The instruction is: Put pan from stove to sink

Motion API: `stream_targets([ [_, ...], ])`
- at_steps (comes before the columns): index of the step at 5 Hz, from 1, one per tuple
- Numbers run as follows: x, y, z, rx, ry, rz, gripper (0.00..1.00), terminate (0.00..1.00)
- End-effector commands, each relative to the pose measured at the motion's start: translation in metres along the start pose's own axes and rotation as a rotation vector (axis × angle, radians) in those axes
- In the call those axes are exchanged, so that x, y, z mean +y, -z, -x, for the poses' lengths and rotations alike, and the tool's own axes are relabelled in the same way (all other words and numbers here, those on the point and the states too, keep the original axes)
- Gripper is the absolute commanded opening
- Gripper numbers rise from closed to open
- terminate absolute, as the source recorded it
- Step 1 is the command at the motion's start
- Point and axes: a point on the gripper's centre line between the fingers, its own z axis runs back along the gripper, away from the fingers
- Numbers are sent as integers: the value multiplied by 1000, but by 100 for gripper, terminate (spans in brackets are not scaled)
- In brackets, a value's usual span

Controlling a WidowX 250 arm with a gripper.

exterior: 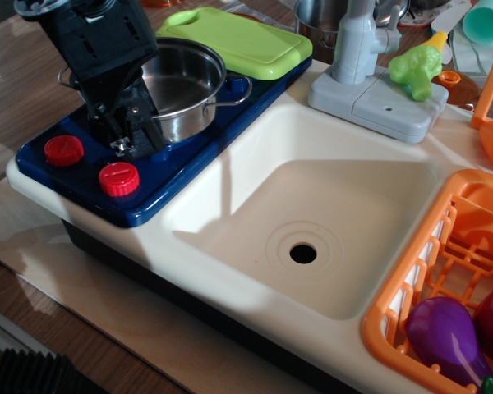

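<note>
The shiny steel pan [189, 78] sits on the dark blue stove [177, 164], over the back burner, with one wire handle toward the sink and one sticking out at the far left. My black gripper [130, 131] comes down in front of the pan's near-left side and is not gripping its wall. The pan stands flat on the stove. The cream sink [353, 193] with its dark drain hole [303, 253] lies to the right.
Two red knobs [63, 150] [119, 178] sit at the stove's front. A lime-green cutting board [234, 37] lies behind the pan. A grey faucet [357, 41], green broccoli [415, 70] and another steel pot [316, 20] stand at the back. An orange dish rack [394, 312] holds a purple eggplant [444, 336].
</note>
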Motion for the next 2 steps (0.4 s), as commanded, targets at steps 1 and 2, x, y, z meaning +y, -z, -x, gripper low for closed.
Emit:
stream_targets([
  [1, -4, -2, -17, -34, -10, -25, 0, 0],
  [2, -10, -2, -34, -38, -14, -47, 0, 0],
])
